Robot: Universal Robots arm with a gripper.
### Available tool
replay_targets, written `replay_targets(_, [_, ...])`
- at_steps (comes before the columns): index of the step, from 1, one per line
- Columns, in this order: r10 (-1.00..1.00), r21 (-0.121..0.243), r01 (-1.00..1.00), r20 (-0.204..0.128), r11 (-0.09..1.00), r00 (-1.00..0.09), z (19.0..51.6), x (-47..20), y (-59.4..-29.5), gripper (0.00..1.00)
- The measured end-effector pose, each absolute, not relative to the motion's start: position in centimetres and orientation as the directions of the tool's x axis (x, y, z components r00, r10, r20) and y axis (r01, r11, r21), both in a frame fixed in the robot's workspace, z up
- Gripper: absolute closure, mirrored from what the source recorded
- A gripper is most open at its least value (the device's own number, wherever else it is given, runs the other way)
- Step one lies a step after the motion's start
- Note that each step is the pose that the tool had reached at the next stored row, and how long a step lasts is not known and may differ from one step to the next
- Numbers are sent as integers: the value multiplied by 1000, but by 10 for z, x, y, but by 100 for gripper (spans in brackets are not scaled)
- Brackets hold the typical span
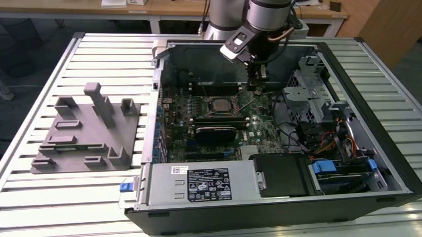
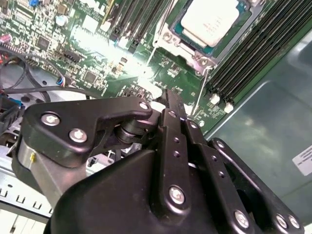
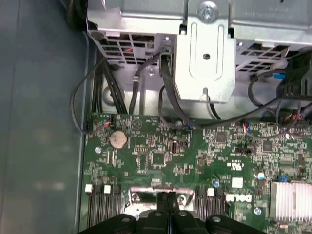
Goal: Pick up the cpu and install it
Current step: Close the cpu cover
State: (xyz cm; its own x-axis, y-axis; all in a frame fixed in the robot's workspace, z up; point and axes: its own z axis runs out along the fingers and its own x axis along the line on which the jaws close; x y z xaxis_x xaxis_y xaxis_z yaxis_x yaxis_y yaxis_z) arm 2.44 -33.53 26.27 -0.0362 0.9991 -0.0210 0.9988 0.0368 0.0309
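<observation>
The cpu (image 1: 221, 104) lies flat in the motherboard socket inside the open computer case, its silvery-white top (image 2: 209, 19) facing up within the metal socket frame (image 2: 175, 41). My gripper (image 1: 257, 88) hangs over the board just to the exterior view's right of the socket, apart from the cpu. Its two black fingers are pressed together with nothing between them, as both wrist views show (image 2: 171, 100) (image 3: 168, 199). A thin metal socket lever (image 2: 201, 90) runs from the frame's corner down beside the fingertips.
The grey plastic fixture block (image 1: 86, 133) stands on the slatted table at the exterior view's left. Inside the case are memory slots (image 2: 243, 53), a metal drive cage (image 1: 316, 94) with black cables (image 3: 165, 97), and a power supply (image 1: 197, 185) at the front.
</observation>
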Motion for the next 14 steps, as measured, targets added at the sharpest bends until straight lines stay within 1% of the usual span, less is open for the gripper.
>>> replay_targets(14, [999,31,999,-21,37,-36,257,44,-333,89])
